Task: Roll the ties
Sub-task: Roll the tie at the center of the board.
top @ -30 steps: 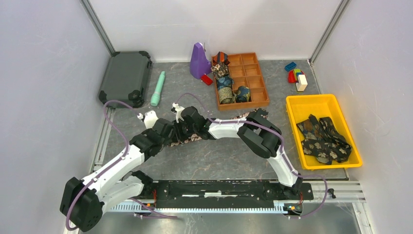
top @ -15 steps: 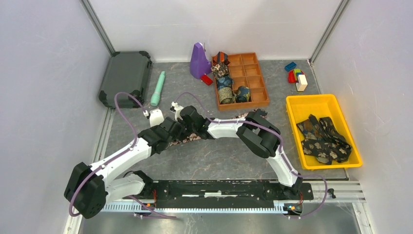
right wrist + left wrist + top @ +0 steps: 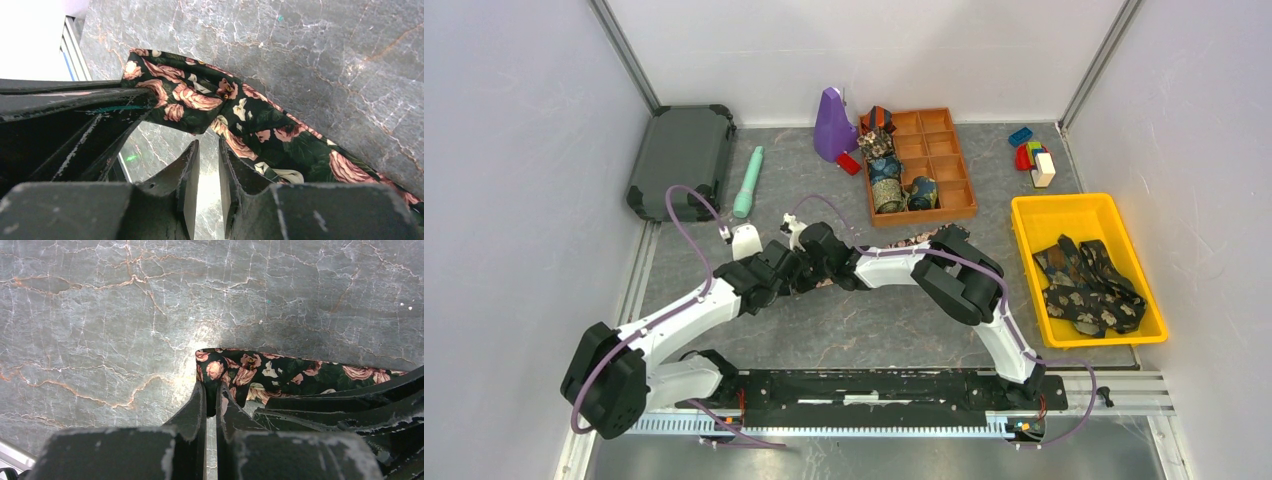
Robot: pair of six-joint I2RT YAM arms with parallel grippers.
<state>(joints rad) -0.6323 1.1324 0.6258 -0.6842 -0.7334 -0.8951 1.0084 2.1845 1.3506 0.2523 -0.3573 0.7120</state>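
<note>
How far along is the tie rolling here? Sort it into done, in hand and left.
Done: several rolled patterned ties sit in the brown wooden compartment tray. In hand: a dark rose-patterned fabric tie lies on the table, end folded over; the left gripper is shut at that end, the right gripper slightly open beside it. Left: unrolled dark ties heaped in the yellow plastic bin.

The left tool [image 3: 211, 392] has drawn the tie [image 3: 280, 376] rightward.
</note>
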